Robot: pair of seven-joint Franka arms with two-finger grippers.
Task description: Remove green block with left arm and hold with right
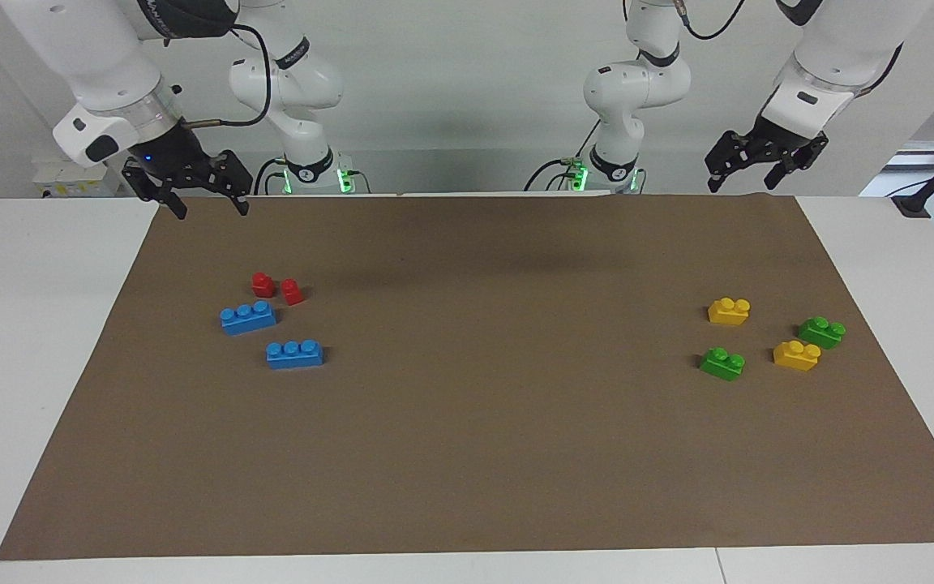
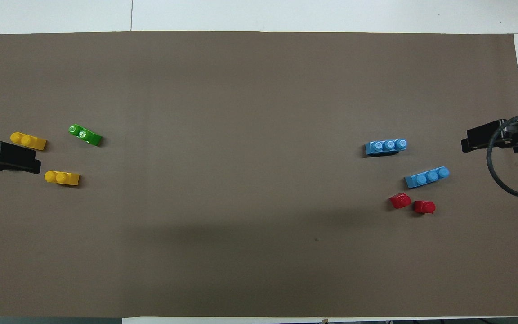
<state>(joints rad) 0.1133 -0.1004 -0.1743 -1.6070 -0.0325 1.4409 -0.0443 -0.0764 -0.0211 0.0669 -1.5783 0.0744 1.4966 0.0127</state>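
Two green blocks lie on the brown mat toward the left arm's end. One green block [image 1: 722,362] [image 2: 85,134] is farthest from the robots. The other green block [image 1: 821,331] lies closer to the mat's end, beside a yellow brick, and is hidden under the left gripper in the overhead view. My left gripper [image 1: 744,180] [image 2: 27,163] is open and empty, raised over the mat at the left arm's end. My right gripper [image 1: 212,207] [image 2: 477,140] is open and empty, raised over the mat at the right arm's end.
Two yellow bricks [image 1: 729,311] [image 1: 796,354] lie beside the green blocks. Toward the right arm's end lie two blue three-stud bricks [image 1: 248,317] [image 1: 294,354] and two small red pieces [image 1: 263,284] [image 1: 293,291]. The brown mat [image 1: 483,405] covers the white table.
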